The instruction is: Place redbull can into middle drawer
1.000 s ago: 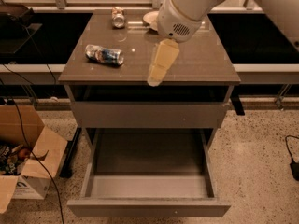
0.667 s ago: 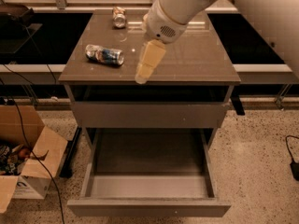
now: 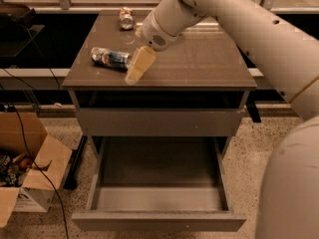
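The redbull can (image 3: 109, 59) lies on its side near the left front of the cabinet top, silver with blue panels. My gripper (image 3: 136, 68) hangs just right of the can, low over the top near the front edge, at the end of the pale arm that comes in from the upper right. It holds nothing that I can see. The middle drawer (image 3: 159, 169) is pulled out wide below, its grey floor bare.
A silver-and-reddish can (image 3: 126, 18) stands at the back of the cabinet top (image 3: 199, 59). A narrower grey drawer front (image 3: 157, 121) above the open drawer is closed. An open cardboard box (image 3: 27, 168) and cables lie on the floor at left.
My gripper has moved left across the cabinet top, from near the middle to just beside the redbull can. The can and the drawer have not moved.
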`<state>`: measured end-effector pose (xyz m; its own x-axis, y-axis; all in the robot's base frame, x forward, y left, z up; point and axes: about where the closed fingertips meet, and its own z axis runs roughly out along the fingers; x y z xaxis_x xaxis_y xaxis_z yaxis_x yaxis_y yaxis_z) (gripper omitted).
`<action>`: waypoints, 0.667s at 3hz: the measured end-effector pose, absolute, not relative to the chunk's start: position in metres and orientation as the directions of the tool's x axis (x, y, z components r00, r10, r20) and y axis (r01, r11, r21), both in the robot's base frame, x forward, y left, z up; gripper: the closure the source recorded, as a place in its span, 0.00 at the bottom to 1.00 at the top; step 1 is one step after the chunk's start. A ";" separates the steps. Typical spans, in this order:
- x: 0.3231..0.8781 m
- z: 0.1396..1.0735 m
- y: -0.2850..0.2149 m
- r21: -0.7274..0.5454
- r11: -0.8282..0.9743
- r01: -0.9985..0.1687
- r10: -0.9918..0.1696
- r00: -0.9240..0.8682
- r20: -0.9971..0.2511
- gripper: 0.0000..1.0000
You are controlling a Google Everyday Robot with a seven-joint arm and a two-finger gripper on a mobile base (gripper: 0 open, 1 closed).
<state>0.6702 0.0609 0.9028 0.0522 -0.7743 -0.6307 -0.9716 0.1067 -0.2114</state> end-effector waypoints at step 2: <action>0.737 0.858 0.106 -0.128 0.128 -0.983 -0.693 0.004 -0.721 0.00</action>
